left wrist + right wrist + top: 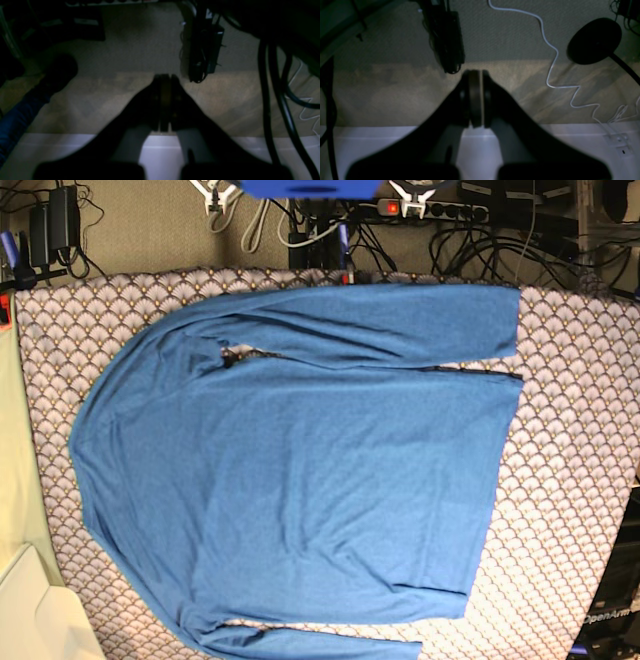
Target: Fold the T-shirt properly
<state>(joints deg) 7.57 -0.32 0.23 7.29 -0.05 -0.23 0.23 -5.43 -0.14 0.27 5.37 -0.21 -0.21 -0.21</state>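
The T-shirt point(300, 470) is plain medium blue with long sleeves and lies flat in the base view, hem to the right and shoulders to the left. One sleeve point(380, 320) runs along its top edge and the other point(300, 642) along its bottom edge. Both arms show only in part at the top edge of the base view. In the left wrist view my left gripper point(165, 76) is shut with nothing between its dark fingers, pointing at the floor. The right wrist view shows my right gripper point(475, 73) likewise shut and empty over the floor. The shirt is out of both wrist views.
A scallop-patterned cloth point(580, 480) covers the table under the shirt. Cables and power strips point(450, 220) crowd the floor beyond the far edge. A white object point(30, 610) sits at the near left corner. A blue trouser leg point(15, 117), black cables point(272, 100) and a white cable point(555, 65) lie below.
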